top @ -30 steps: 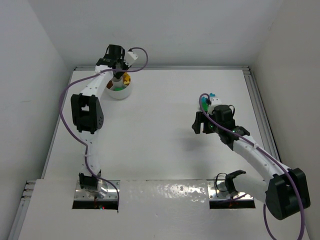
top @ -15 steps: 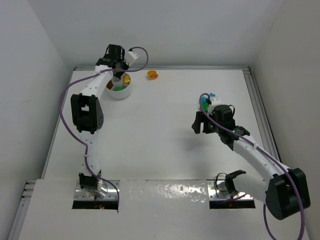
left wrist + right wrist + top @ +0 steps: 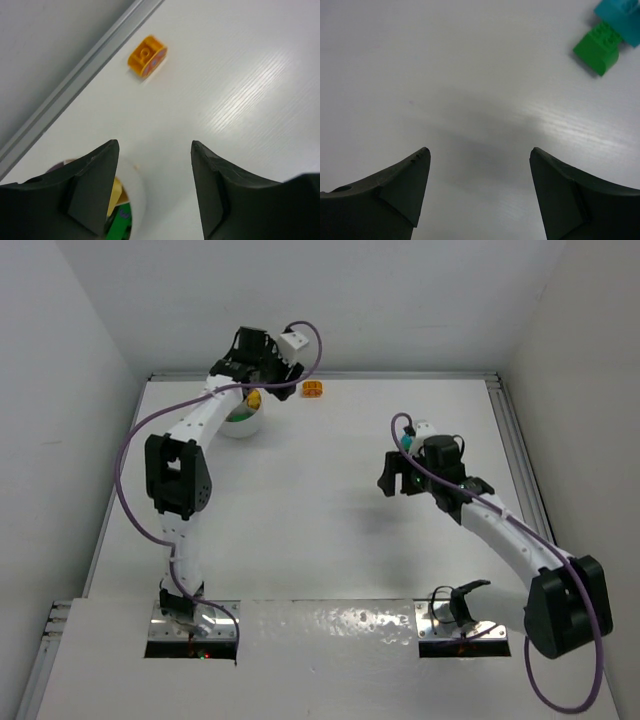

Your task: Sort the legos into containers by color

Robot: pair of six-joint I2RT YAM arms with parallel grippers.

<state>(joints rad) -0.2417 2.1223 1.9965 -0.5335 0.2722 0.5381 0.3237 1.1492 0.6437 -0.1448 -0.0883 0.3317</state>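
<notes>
Since the small orange plastic brick (image 3: pixel 146 62) turned up outside the bowl: it lies alone on the white desk (image 3: pixel 235 100), just beside the grey back rail (image 3: pixel 75 80), where nothing lay a second ago.
Left tool (image 3: pixel 155 150): fingers wide apart and empty. It has swung off the round white divided bowl (image 3: pixel 139 192) toward the orange brick, which sits ahead of it and not yet between the fingers.
Bowl contents: a yellow piece (image 3: pixel 116 192) and a green piece (image 3: pixel 120 220) show inside the rim. The rest is hidden.
Right tool (image 3: pixel 479 152): spread and holding nothing above bare desk, shifted only slightly.
Right-side bricks: a green brick (image 3: pixel 596 48) touches a teal brick (image 3: pixel 620 14), off to one side of the fingers.
Meaning for the task: the orange brick probably needs grasping again, so at least three bricks remain unsorted.
</notes>
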